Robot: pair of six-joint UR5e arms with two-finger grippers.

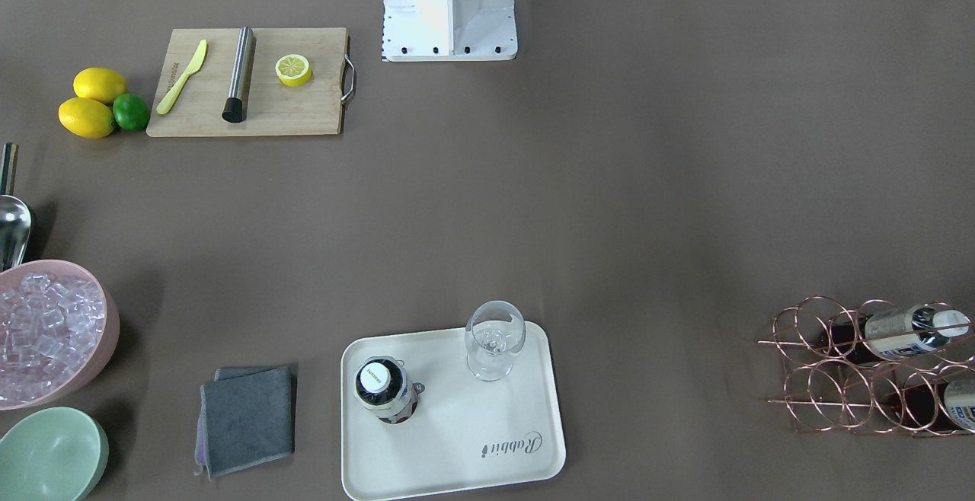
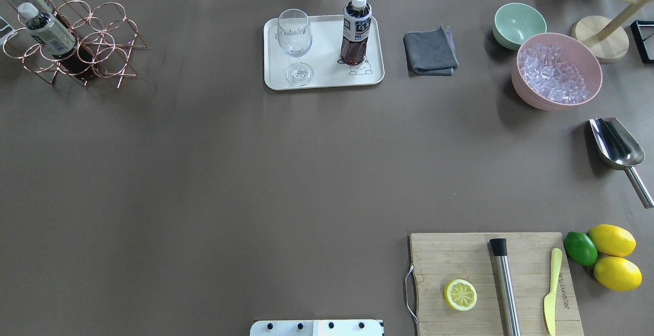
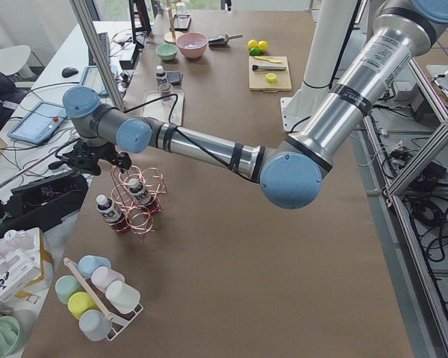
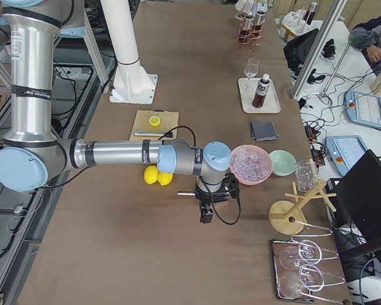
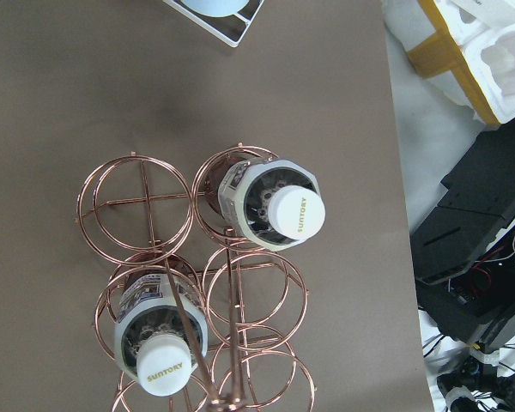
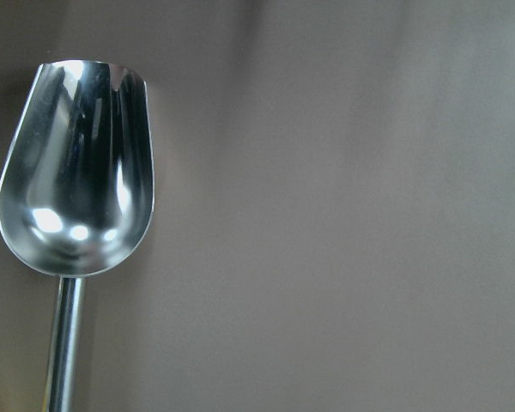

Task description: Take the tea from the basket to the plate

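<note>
One tea bottle (image 2: 356, 29) stands upright on the plate (image 2: 327, 70) in the upper middle of the overhead view, just beside a wine glass (image 2: 295, 40), while two other bottles (image 5: 275, 206) sit in ring cells of the basket (image 2: 97, 40) at the upper left. My left gripper (image 3: 97, 160) hangs near that basket and my right gripper (image 4: 207, 215) near the steel scoop (image 6: 73, 172) (both show only in the side views, but my fingers are spread wide on both and hold nothing).

Bare counter (image 2: 230, 172) lies all the way between the basket (image 2: 102, 45) and the plate (image 2: 327, 45), where only a wine glass (image 2: 295, 45) and one upright tea bottle (image 2: 356, 34) stand, well apart, bare surface between them.
</note>
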